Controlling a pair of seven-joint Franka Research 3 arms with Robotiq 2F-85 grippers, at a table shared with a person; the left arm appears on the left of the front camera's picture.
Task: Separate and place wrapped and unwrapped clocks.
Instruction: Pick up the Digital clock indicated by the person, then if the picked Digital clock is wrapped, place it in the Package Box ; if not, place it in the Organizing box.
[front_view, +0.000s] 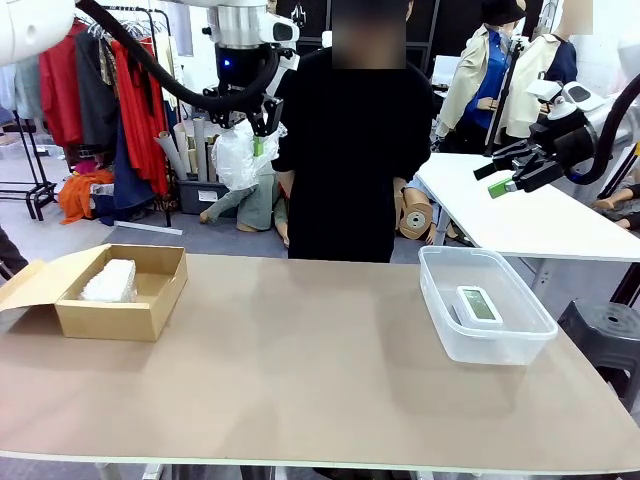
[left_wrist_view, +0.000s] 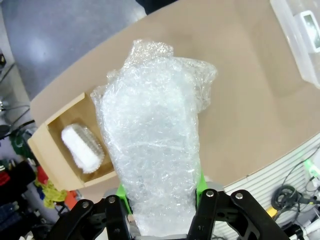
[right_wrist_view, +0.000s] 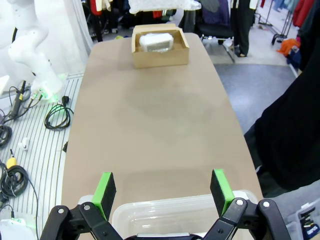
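Left end effector (left_wrist_view: 162, 192) is clamped on a bubble-wrapped clock (left_wrist_view: 152, 150), carried high above the counter (front_view: 300, 370) near its left end; the bundle sticks out past the green pads. Right end effector (right_wrist_view: 162, 187) is open, holding nothing, raised over the clear tub (front_view: 487, 305). Tub holds the bare clock (front_view: 479, 305), screen up. Cardboard box (front_view: 120, 290) at counter's left holds the second wrapped clock (front_view: 109, 281).

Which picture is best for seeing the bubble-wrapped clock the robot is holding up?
The left wrist view: the held wrapped clock is close up, pinched in the left gripper. The front view shows it small and high up. The right wrist view catches just its bottom edge at the top.
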